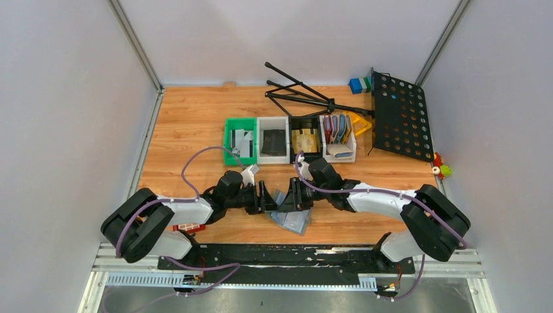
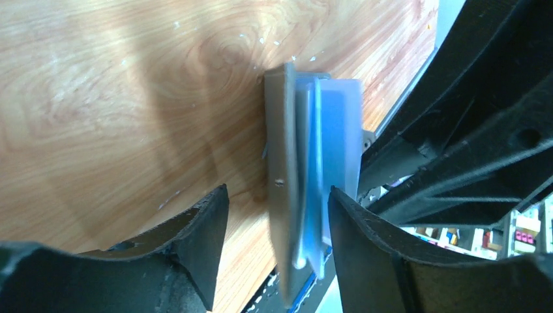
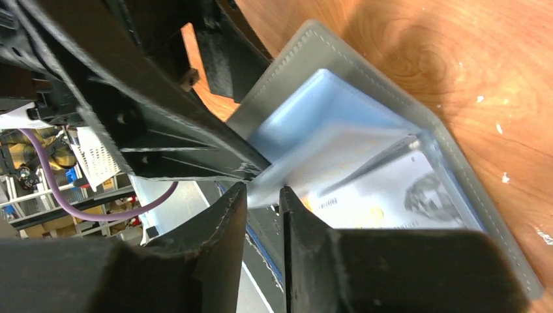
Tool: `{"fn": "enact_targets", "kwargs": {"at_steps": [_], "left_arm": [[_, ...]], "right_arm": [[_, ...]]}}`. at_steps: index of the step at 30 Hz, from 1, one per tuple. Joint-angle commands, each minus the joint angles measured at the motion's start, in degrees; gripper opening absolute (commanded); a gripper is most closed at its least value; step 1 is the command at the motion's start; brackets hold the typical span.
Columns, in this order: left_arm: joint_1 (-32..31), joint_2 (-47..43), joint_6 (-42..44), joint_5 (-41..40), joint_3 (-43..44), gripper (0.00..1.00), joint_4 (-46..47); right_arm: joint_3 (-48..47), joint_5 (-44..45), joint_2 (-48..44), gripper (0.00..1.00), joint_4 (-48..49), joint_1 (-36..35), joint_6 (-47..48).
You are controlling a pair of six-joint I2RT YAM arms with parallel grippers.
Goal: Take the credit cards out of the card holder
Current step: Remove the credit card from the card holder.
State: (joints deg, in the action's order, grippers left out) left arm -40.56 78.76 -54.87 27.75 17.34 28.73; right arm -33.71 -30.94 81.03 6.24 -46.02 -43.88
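Right gripper [image 3: 263,189] closes in on the pale inner edge of the flat grey-blue bifold card holder [image 1: 293,220], seemingly to prop it open, while left gripper [image 2: 277,192] straddles it, jaws released.

Top cam: fixed high behind two black-and-white robot arms [image 1: 186,212], looking down & fwd over the whole light wood-grain tabletop [image 1: 189,117]. L wrist cam: v. close, aimed past its own black fingers [image 2: 195,248] at a flat grey-blue bifold card holder [image 2: 283,195], edge-on. R wrist cam: even closer, facing its open inside. All three views share holder & wood.
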Motion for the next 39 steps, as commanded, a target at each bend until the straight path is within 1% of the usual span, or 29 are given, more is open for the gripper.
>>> {"fn": "enact_targets", "kwargs": {"at_steps": [1, 5, 10, 14, 15, 17, 18, 19, 22, 24, 26, 28, 30, 32, 35, 37, 39], "left_arm": [[1.2, -4.8, 0.3, 2.5, -1.0, 0.67, 1.8], [1.9, -5.9, -0.8, 3.0, -2.0, 0.69, 3.6], [2.0, -4.3, -2.1, 3.9, -2.1, 0.66, 6.6], [2.0, -3.3, -2.4, 4.7, -2.0, 0.69, 8.7], [2.0, -3.1, -2.3, 4.8, -2.0, 0.69, 9.0], [2.0, -2.9, -2.2, 4.9, -2.1, 0.69, 8.9], [2.0, -2.9, -2.1, 4.9, -2.0, 0.68, 8.9], [2.0, -2.8, -2.0, 4.8, -1.9, 0.65, 8.8], [2.0, -2.7, -1.3, 4.4, -1.4, 0.57, 7.4], [2.0, -2.7, 0.7, 3.5, -0.2, 0.53, 4.1], [2.0, -2.9, 2.8, 2.5, 1.0, 0.49, 0.2], [2.0, -3.2, 4.6, 1.4, 1.9, 0.48, -3.3], [2.0, -3.3, 5.8, 1.0, 2.5, 0.49, -5.1], [2.0, -3.4, 6.4, 0.8, 2.9, 0.50, -6.3], [2.0, -3.5, 7.1, 0.6, 3.4, 0.50, -7.3], [2.0, -3.5, 7.3, 0.6, 3.8, 0.46, -7.8], [2.0, -3.4, 7.6, 0.6, 4.1, 0.39, -8.1]], "right_arm": [[-0.4, 0.8, 1.9, 0.23, 2.8, 0.1, -0.2], [-0.2, 1.5, 2.0, 0.20, 2.4, 0.1, -0.3], [-0.8, 3.5, 1.9, 0.19, -0.6, 0.1, 0.8], [-0.6, 4.4, 2.0, 0.19, -0.3, 0.1, 0.7], [-0.7, 4.6, 2.1, 0.21, -0.1, 0.1, 0.7], [-1.3, 5.1, 2.4, 0.29, 0.3, 0.1, 0.6], [-1.8, 5.3, 2.6, 0.31, 0.2, 0.1, 0.8], [-2.3, 5.7, 2.7, 0.30, -0.3, 0.1, 1.0], [-3.6, 7.7, 3.0, 0.23, -3.6, 0.1, 2.1], [-3.8, 9.3, 2.9, 0.17, -5.6, 0.1, 2.5], [-3.3, 10.3, 2.5, 0.16, -6.0, 0.1, 2.6], [-2.9, 10.8, 2.5, 0.14, -6.0, 0.1, 2.6], [-2.8, 11.1, 2.8, 0.15, -6.0, 0.1, 2.7], [-3.0, 10.7, 3.6, 0.20, -6.0, 0.1, 2.8], [-4.0, 9.9, 5.2, 0.24, -5.9, 0.0, 3.2], [-4.9, 9.7, 5.7, 0.25, -6.0, -0.1, 3.7], [-5.0, 10.3, 5.4, 0.26, -7.8, -0.1, 3.8]]}}
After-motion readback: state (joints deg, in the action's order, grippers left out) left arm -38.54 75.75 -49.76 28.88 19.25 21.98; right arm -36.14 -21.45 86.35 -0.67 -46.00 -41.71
